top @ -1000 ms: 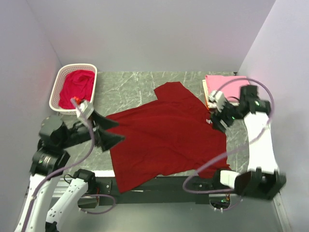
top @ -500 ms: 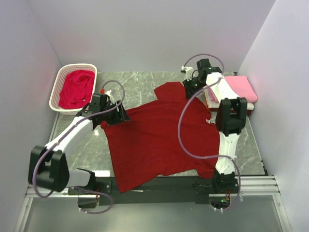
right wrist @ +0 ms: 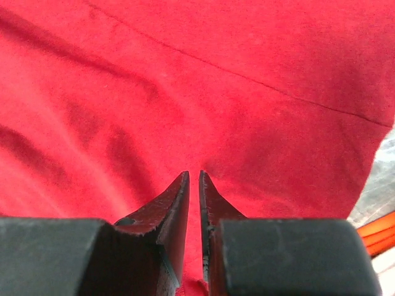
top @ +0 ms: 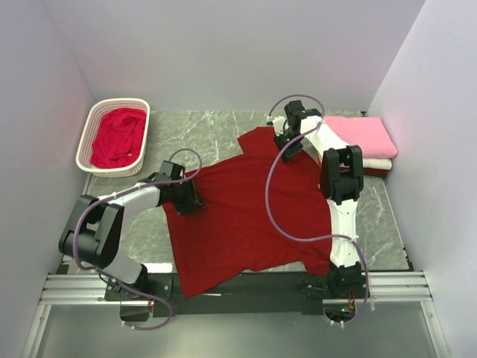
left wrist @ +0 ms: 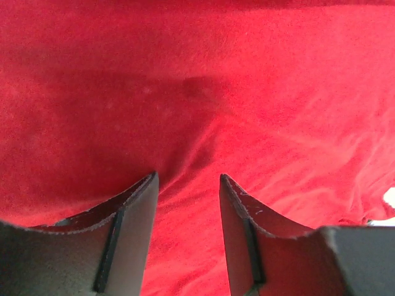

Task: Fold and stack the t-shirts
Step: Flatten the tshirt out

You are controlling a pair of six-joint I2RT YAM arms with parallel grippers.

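Note:
A large dark red t-shirt [top: 246, 216] lies spread flat on the marble table, its hem hanging over the near edge. My left gripper [top: 192, 200] rests on it near the hem's far corner. In the left wrist view the left gripper [left wrist: 188, 176] is open, with its fingertips down on the dark red cloth [left wrist: 247, 74] and a low ridge of cloth in the gap. My right gripper [top: 285, 147] is at the shirt's far edge. Its jaws [right wrist: 194, 174] are nearly together, with no cloth between them. A crimson t-shirt [top: 118, 138] lies bunched in the basket.
A white lattice basket [top: 83, 145] stands at the far left. A folded pink t-shirt [top: 361, 134] sits on a folded white one [top: 376, 164] at the far right, close to the right arm. Walls enclose the table on three sides.
Both arms came down onto the dark red t-shirt. The left settled near the hem's far corner and the right moved left to the far edge. Both grippers narrowed, the right almost fully.

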